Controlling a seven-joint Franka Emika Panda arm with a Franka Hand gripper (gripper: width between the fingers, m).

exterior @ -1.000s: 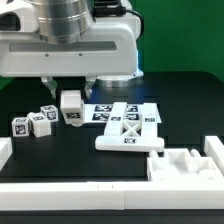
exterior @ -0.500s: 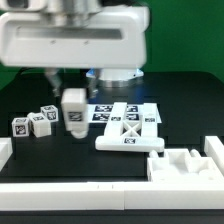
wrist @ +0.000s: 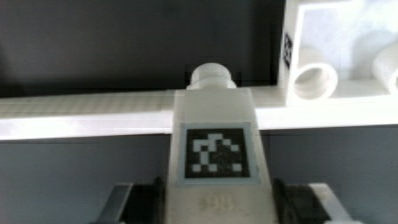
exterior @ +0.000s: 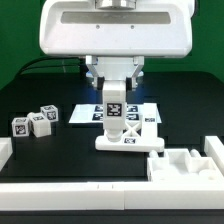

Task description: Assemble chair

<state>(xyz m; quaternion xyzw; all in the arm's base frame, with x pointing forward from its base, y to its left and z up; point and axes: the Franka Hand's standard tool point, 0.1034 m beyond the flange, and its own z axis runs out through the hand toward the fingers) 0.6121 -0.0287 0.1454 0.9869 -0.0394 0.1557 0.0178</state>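
Gripper [exterior: 114, 95]: clamped on the pegged leg [exterior: 114, 114] — in the wrist view, fingers [wrist: 125, 203] press against both of its sides.
Pegged leg: upright, square tag facing the exterior camera, round peg [wrist: 214, 75] on the end pointing away from the wrist.
Leg's place: in the exterior view, above the front part of the X-braced panel [exterior: 128, 137], lower end overlapping it; contact cannot be told.
X-braced panel: flat on the black table [exterior: 60, 160], near the middle, tags showing on its upper face.
Small tagged blocks [exterior: 38, 122]: a close cluster of three, at 9 o'clock from the panel in the exterior view, well apart from it.
Marker board [exterior: 88, 114]: flat on the table at 11 o'clock from the panel, partly hidden behind the leg.
Chunky white piece [exterior: 182, 163]: at 4 o'clock from the panel, near it — a round hole [wrist: 317, 82] shows in the wrist view.
White edge bar [exterior: 70, 190]: along the front of the table, at 7 o'clock from the panel.
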